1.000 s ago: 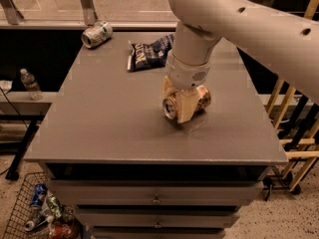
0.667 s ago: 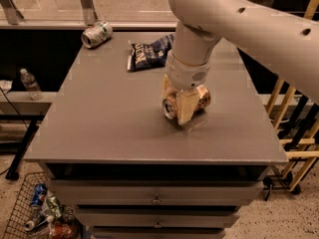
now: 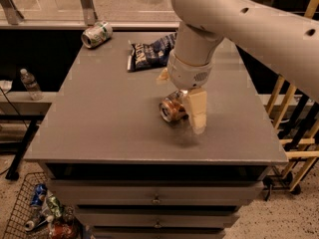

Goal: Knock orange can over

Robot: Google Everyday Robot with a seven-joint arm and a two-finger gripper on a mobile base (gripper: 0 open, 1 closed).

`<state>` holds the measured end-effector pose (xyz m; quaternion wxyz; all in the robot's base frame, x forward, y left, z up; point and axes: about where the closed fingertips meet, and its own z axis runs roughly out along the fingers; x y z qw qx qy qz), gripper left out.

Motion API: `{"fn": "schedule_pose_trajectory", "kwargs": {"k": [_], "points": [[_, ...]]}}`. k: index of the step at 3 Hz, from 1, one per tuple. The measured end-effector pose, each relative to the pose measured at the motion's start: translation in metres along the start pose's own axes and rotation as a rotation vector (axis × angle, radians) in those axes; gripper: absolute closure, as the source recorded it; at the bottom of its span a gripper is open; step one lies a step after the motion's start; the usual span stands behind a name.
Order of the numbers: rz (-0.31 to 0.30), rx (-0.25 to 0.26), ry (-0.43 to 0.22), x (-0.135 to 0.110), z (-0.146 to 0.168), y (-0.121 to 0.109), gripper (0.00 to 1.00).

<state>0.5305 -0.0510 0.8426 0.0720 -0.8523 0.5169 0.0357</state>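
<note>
The orange can (image 3: 172, 109) lies on its side near the middle of the grey table (image 3: 99, 123), its silver top facing front-left. My gripper (image 3: 180, 102) hangs from the white arm (image 3: 239, 19) right over the can. One tan finger (image 3: 197, 111) points down against the can's right side. The other finger (image 3: 162, 76) shows behind and to the left. The fingers stand apart and are not clamped on the can.
A dark blue chip bag (image 3: 149, 54) lies behind the can. A green-and-white can (image 3: 96, 34) lies on its side at the table's back left corner. A wire basket of cans (image 3: 45, 213) stands on the floor at the left, and wooden frames (image 3: 294, 118) at the right.
The can has shifted slightly to the left and lies flat on the table. The gripper has come a little off it, its near finger now at the can's right side.
</note>
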Motion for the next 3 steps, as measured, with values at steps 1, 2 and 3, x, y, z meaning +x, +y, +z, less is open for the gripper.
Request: {"fn": "schedule_pose_trajectory", "kwargs": {"k": [1, 2, 3], "points": [[0.083, 0.015, 0.040, 0.018, -0.013, 0.017, 0.00], [0.195, 0.027, 0.108, 0.040, -0.033, 0.045, 0.00], [0.203, 0.032, 0.109, 0.040, -0.034, 0.045, 0.00]]}}
